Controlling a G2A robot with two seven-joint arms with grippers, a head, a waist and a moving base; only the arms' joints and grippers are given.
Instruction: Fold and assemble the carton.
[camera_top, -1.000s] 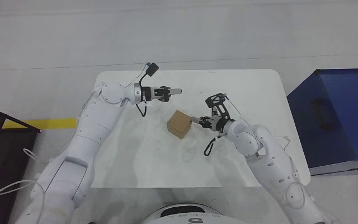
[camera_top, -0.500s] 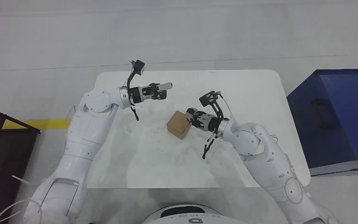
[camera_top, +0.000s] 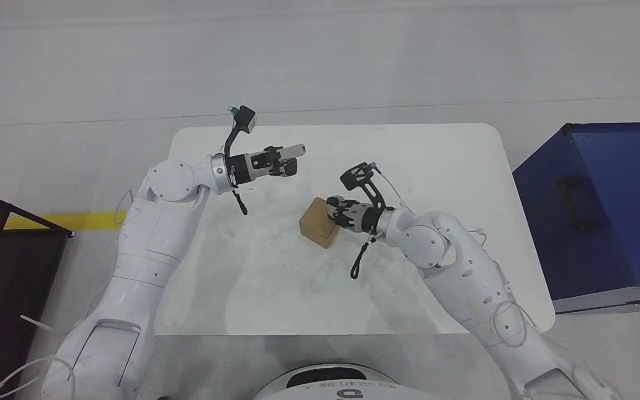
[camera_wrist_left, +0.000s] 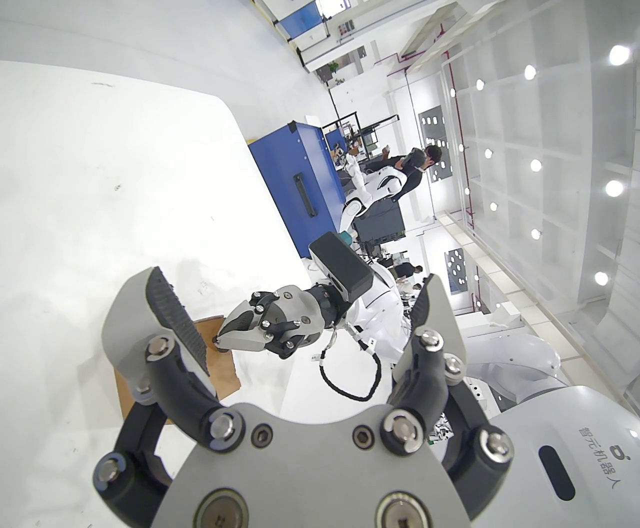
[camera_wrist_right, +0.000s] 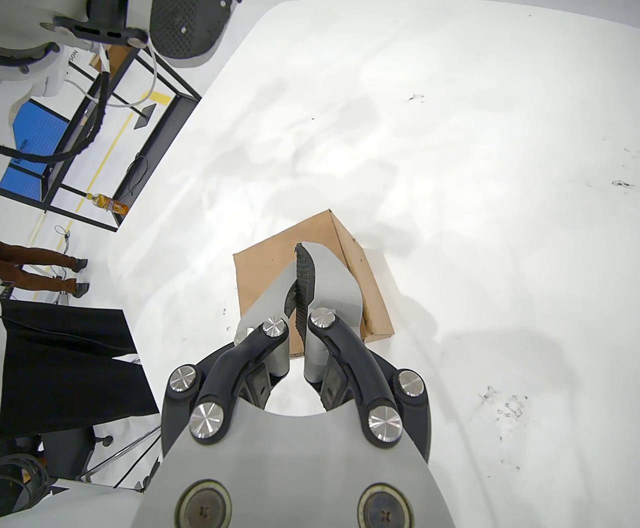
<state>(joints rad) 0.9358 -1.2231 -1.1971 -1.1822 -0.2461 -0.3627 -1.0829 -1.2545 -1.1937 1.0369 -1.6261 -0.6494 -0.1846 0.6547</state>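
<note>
White table (camera_top: 440, 170), scuffed in places, with the brown carton (camera_top: 319, 226) near its middle, standing as a folded box. We note the right gripper (camera_top: 333, 208) at the carton's upper edge, its fingers pressed together with nothing between them and its tips touching the cardboard. The left gripper (camera_top: 297, 152) hangs beyond the carton on the side away from the robot, apart from it, fingers spread wide and empty.
</note>
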